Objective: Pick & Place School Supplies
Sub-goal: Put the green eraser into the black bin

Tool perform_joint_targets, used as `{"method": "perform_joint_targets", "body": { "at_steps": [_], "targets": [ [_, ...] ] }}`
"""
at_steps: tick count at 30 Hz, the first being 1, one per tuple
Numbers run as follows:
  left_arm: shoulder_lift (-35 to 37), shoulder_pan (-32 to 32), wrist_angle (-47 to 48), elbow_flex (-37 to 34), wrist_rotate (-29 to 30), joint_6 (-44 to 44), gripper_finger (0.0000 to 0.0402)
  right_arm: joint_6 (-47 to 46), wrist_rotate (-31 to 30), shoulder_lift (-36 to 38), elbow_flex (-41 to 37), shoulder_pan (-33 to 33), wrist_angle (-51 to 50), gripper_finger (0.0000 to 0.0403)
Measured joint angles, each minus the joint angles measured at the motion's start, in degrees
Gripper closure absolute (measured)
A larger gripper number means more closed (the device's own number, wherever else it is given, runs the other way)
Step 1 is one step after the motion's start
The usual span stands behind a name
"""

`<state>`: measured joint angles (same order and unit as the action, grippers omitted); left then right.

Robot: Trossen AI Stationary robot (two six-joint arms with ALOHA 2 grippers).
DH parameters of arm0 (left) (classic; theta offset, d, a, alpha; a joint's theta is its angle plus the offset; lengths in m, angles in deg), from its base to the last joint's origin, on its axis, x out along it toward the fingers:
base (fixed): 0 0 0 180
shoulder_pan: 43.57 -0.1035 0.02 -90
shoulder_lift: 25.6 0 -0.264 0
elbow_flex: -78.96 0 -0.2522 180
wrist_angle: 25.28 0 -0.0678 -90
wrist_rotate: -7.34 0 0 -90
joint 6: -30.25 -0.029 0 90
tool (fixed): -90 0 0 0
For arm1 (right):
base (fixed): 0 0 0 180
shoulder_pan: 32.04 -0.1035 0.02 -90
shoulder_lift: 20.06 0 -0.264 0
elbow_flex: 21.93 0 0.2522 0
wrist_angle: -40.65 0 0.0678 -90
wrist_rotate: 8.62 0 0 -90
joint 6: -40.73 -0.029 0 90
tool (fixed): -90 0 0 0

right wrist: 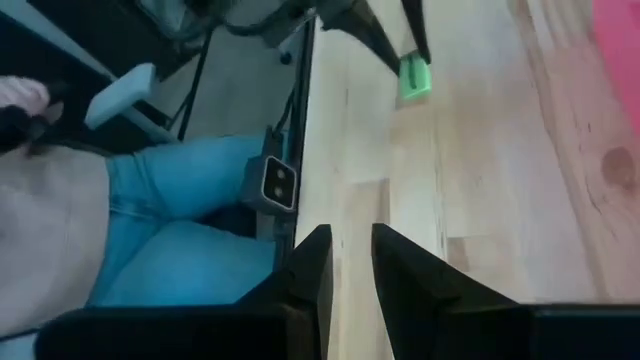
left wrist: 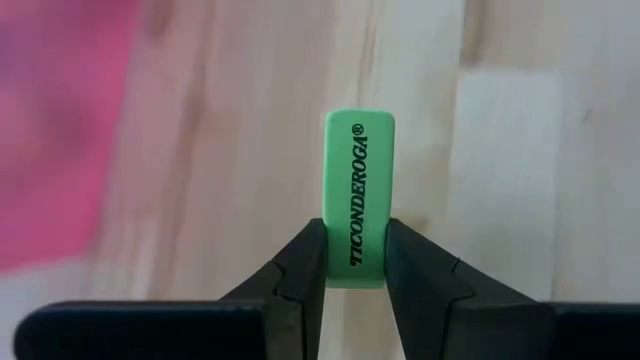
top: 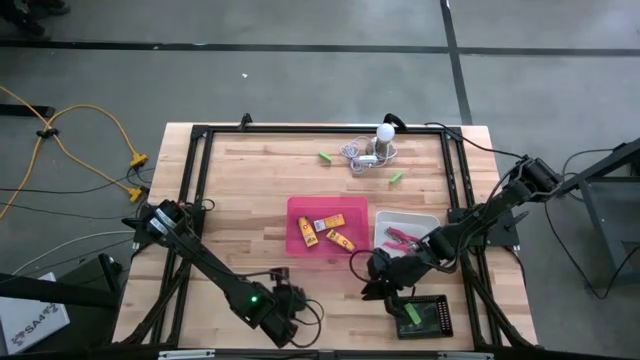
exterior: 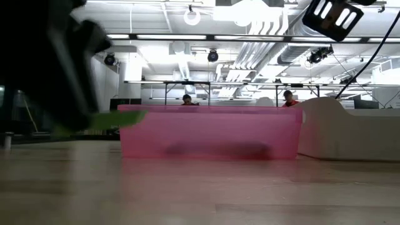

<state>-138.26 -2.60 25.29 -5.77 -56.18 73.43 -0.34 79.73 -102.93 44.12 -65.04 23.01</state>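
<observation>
a wooden table [top: 250, 190] seen from above; the left gripper [left wrist: 355, 262], near the table's front edge, pinches a bright-green stick [left wrist: 358, 198] between its fingers, just in front of the pink tray [top: 300, 212] holding yellow-orange blocks [top: 340, 239]; the right gripper [right wrist: 350, 262] hovers empty near the black tray [top: 440, 318], its fingers slightly parted; pink-handled scissors [top: 401, 237] lie in the white tray [top: 428, 217].

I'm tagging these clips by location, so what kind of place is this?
Probably a large open lab or workshop: exposed ceiling ducts and strip lights, work benches behind, grey concrete floor with a yellow cable.
</observation>
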Motion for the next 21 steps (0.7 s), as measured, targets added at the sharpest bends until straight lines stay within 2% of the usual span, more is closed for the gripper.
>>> {"method": "perform_joint_targets", "body": {
  "at_steps": [6,12,18,21],
  "targets": [
    [0.00,0.00,-0.04,3.51,9.37,-6.08,0.0318,-4.18,-5.72,0.00,0.00,0.01,-0.13,0.0342],
    [0.00,-0.94,-0.04,4.27,17.23,-6.34,0.0318,-10.05,-12.89,0.00,0.00,0.16,-0.15,0.0340],
    [0.00,-3.07,-1.37,4.27,20.41,-6.28,0.0318,-13.08,-13.39,0.00,0.00,2.27,-0.18,0.0320],
    [0.00,-3.85,-3.08,4.27,22.73,-9.23,0.0318,-13.28,-13.28,-0.33,0.00,3.81,-0.11,0.0307]
  ]
}}
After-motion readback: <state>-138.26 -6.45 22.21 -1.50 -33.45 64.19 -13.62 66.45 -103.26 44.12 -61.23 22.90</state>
